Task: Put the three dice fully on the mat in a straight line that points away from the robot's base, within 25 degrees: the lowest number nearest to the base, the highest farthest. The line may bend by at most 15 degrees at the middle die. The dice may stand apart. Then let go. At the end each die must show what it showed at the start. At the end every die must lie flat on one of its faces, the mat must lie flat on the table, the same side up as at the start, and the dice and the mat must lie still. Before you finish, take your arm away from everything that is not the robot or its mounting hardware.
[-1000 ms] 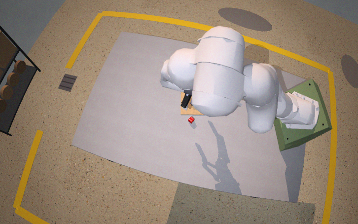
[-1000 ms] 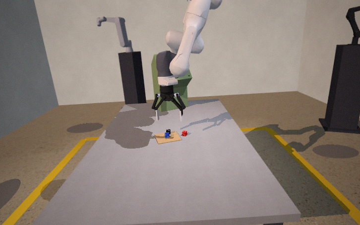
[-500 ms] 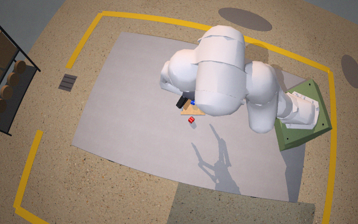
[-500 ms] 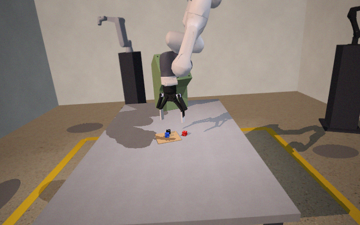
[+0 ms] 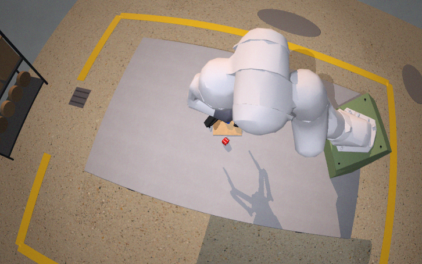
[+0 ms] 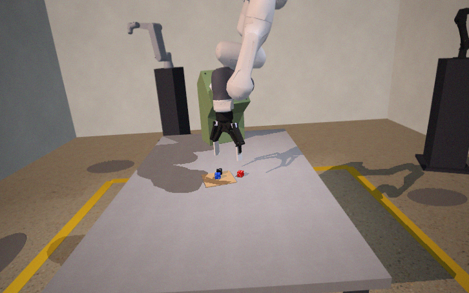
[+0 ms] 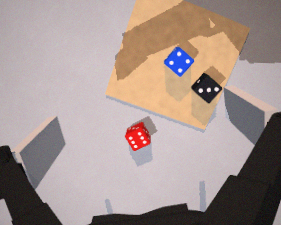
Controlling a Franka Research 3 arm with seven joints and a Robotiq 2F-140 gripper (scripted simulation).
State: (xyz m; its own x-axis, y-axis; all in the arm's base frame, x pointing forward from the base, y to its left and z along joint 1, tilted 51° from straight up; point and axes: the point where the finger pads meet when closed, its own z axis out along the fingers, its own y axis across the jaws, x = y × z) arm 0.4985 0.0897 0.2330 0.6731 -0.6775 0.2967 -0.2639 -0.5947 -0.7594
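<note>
Blue die [image 7: 179,60] and black die [image 7: 207,87] sat on the tan mat [image 7: 149,75], just beside each other, black at about four o'clock from blue in the wrist view; four pips up on blue, three on black. Red die [image 7: 138,136] lay off the mat on the grey table [image 6: 229,225], near the mat's edge, at seven o'clock from blue. Hung above them, the gripper [image 6: 226,151], fingers spread wide, nothing between them. Behind stood the green pedestal [image 5: 375,108].
</note>
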